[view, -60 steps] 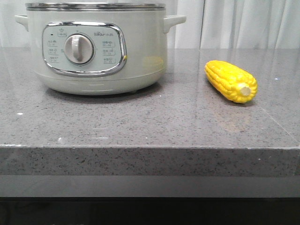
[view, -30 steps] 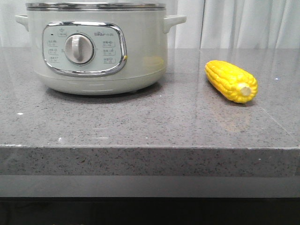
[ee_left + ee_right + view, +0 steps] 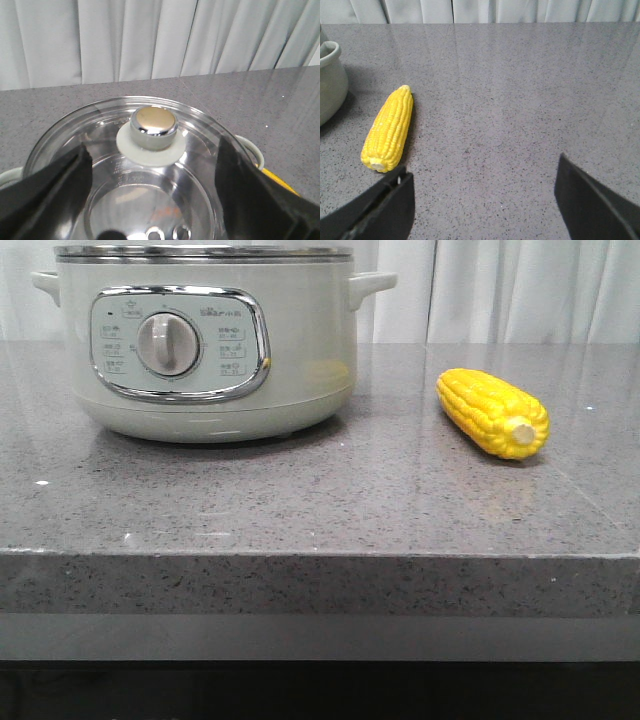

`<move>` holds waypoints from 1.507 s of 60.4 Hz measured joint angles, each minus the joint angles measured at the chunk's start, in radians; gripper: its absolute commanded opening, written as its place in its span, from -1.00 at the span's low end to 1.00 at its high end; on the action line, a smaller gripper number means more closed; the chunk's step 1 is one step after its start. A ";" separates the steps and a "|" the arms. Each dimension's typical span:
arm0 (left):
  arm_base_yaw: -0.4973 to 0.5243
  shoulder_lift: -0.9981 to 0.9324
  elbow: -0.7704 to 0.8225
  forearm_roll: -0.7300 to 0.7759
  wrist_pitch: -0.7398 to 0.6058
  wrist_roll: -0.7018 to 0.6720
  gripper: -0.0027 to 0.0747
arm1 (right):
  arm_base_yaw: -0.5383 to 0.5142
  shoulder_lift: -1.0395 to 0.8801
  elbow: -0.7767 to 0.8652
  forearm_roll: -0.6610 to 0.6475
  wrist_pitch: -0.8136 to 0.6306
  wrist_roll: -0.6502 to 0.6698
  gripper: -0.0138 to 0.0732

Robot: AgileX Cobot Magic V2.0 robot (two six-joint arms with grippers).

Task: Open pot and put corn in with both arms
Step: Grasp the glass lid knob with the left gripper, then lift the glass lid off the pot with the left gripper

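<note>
Pot (image 3: 205, 340) remains closed: glass lid (image 3: 100, 165) and chrome knob (image 3: 153, 121) seated. Left gripper (image 3: 152, 200) hovers above, jaws wide, empty. Corn (image 3: 492, 412) lies untouched on the counter (image 3: 300, 500), right of the pot, stub end toward the camera, axis slanting back-left. Right gripper (image 3: 482, 200) wide, empty.

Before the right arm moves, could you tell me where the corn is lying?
In the front view, the corn lies on the countertop, right of the pot, apart from it.

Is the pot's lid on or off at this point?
On. A clear glass lid with a chrome knob sits across the pale grey-green cooker pot; the open left gripper is above it, not touching.
</note>
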 measured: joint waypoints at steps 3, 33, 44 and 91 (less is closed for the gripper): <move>-0.005 0.047 -0.039 0.000 -0.002 0.000 0.39 | 0.000 0.000 0.000 0.000 0.000 0.000 0.68; -0.024 0.364 -0.272 0.002 -0.022 0.002 0.39 | 0.000 0.000 0.000 0.000 0.000 0.000 0.68; -0.024 0.399 -0.272 0.002 -0.023 0.002 0.39 | 0.000 0.000 0.000 0.000 0.000 0.000 0.68; -0.022 0.411 -0.303 0.010 0.004 0.007 -0.29 | 0.000 0.000 0.000 0.000 0.000 0.000 0.68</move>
